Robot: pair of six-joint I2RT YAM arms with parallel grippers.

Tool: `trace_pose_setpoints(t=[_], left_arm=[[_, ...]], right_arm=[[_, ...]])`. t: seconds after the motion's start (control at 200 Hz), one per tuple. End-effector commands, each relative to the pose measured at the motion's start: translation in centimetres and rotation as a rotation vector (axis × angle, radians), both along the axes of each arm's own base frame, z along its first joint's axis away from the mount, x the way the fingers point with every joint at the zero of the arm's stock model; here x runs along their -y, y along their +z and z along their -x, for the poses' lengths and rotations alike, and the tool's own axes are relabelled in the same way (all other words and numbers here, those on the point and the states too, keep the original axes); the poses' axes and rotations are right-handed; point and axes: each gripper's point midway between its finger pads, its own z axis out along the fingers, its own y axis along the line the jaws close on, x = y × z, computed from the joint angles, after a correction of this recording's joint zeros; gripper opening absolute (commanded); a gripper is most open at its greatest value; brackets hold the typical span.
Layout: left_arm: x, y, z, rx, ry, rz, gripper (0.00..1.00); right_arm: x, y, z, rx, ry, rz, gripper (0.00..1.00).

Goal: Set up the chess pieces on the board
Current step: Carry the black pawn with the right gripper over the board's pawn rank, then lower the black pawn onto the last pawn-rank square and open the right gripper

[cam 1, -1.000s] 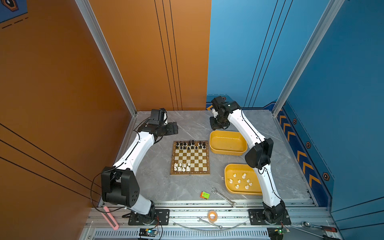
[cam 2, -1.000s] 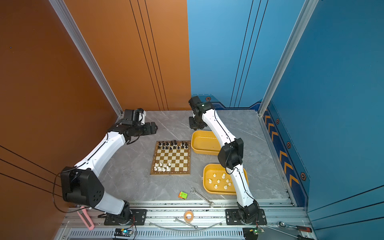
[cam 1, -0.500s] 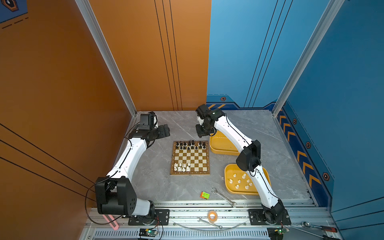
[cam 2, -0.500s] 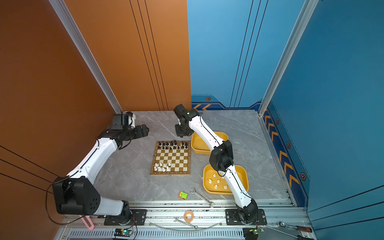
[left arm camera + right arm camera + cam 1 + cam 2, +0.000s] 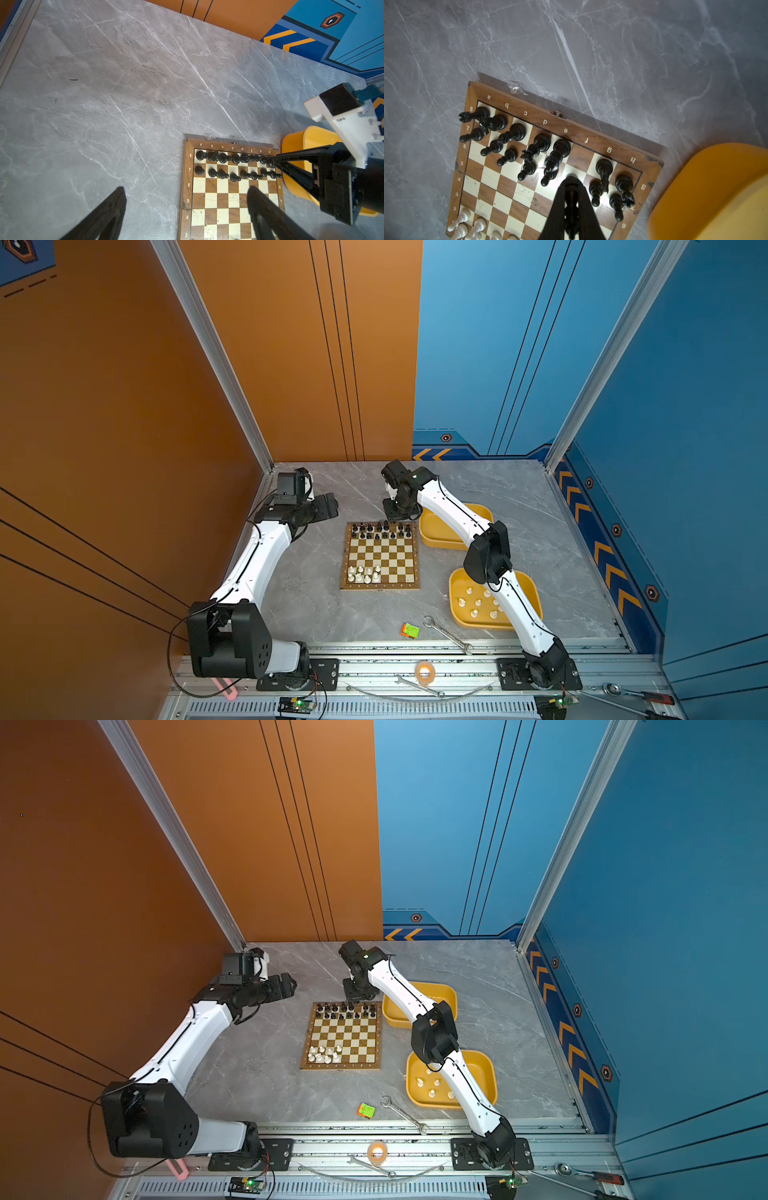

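The board (image 5: 380,558) (image 5: 345,1038) lies mid-table in both top views. Black chess pieces (image 5: 380,531) fill its two far rows, with a gap in the back row by the letter f in the right wrist view. A few white chess pieces (image 5: 363,574) stand at its near left corner. My right gripper (image 5: 387,522) (image 5: 572,181) points down over that gap, shut on a black chess piece (image 5: 571,209). My left gripper (image 5: 328,506) (image 5: 186,188) hovers open and empty beside the board's far left corner.
A yellow tray (image 5: 528,593) at the near right holds several white pieces (image 5: 478,605). Another yellow tray (image 5: 436,541) sits right of the board's far end. A wrench (image 5: 449,635) and a small green block (image 5: 410,630) lie near the front edge.
My right arm has swung left from above the far tray to the board's back rows, still shut. My left arm has drawn back towards the left wall, staying open.
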Motion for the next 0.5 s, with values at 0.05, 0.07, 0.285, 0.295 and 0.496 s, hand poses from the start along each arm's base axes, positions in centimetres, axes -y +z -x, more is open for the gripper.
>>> trace_pose_setpoints(t=[0.05,0.07,0.285,0.295,0.496], left_arm=[[-0.4,0.4,0.9,0.006,-0.008,0.004,0.92],[-0.4,0.3,0.9,0.006,-0.009,0.006,0.92],[-0.5,0.4,0.8,0.006,-0.015,0.009,0.92],[-0.5,0.3,0.8,0.003,-0.016,0.008,0.92],[-0.8,0.3,0.6,0.001,-0.012,0.008,0.92]], right_arm=[[-0.7,-1.3,0.0,-0.019,-0.009,-0.01,0.11],[-0.8,-1.4,0.1,-0.02,-0.007,-0.009,0.11],[-0.6,-2.3,-0.1,-0.026,-0.017,0.005,0.11],[-0.6,-2.3,-0.1,-0.028,-0.017,0.006,0.11],[-0.6,-3.0,0.0,-0.04,-0.016,0.01,0.12]])
